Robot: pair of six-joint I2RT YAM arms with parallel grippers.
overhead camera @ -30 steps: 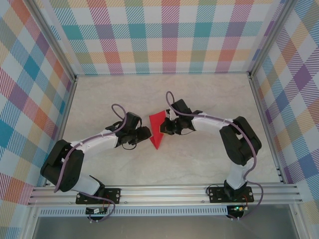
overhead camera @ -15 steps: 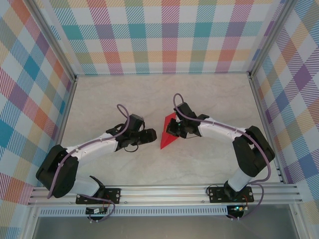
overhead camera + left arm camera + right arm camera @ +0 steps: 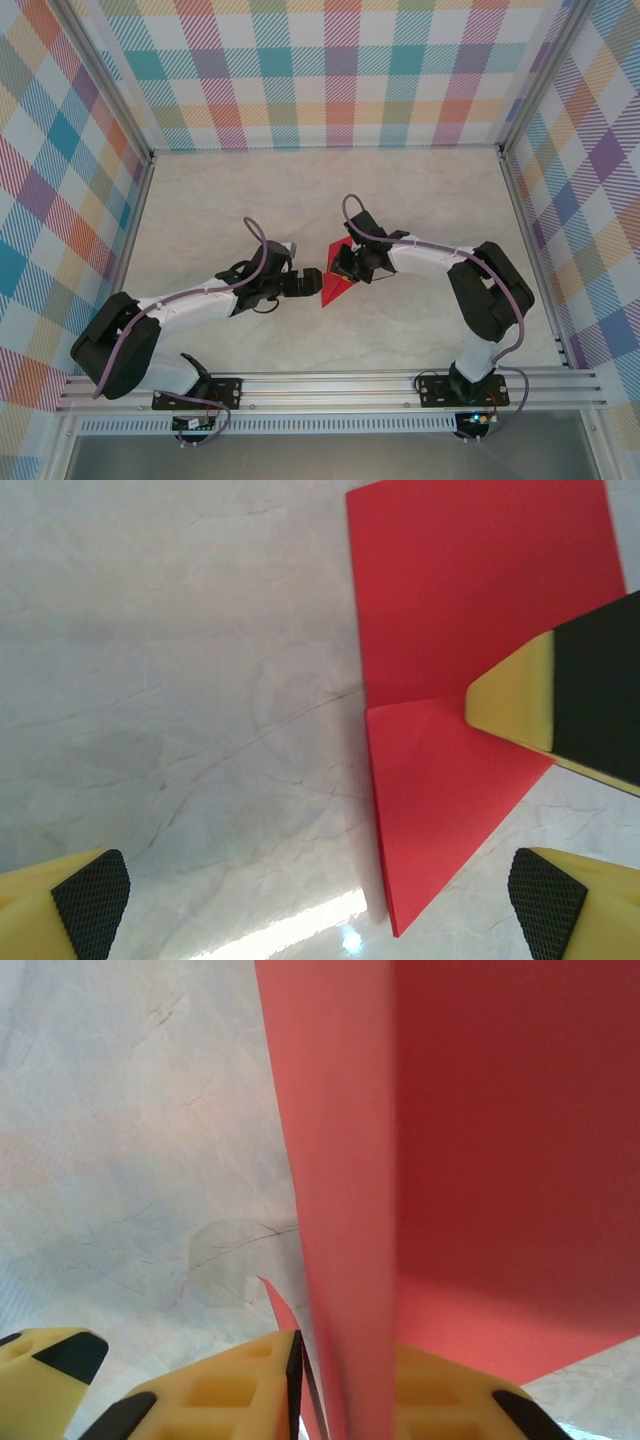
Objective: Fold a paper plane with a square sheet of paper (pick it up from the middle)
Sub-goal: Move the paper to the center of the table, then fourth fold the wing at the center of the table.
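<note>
Red square sheet of paper (image 3: 330, 288), folded to a point, lies mid-frame on the table (image 3: 420, 200) between both grippers.
Plaid walls (image 3: 340, 70) ring the pale marbled tabletop, and an aluminium rail (image 3: 330, 385) runs along the bottom. The right gripper (image 3: 345, 268) covers the paper's upper part and has a raised fold between its yellow fingers (image 3: 220, 1390). The left gripper (image 3: 308, 285) sits just beside the lower-left edge, spread wide with the tip between its pads. The paper is thin and matte, with one crisp crease across it. Its long axis runs upper right to lower left in the top view, sharp tip at lower left.
</note>
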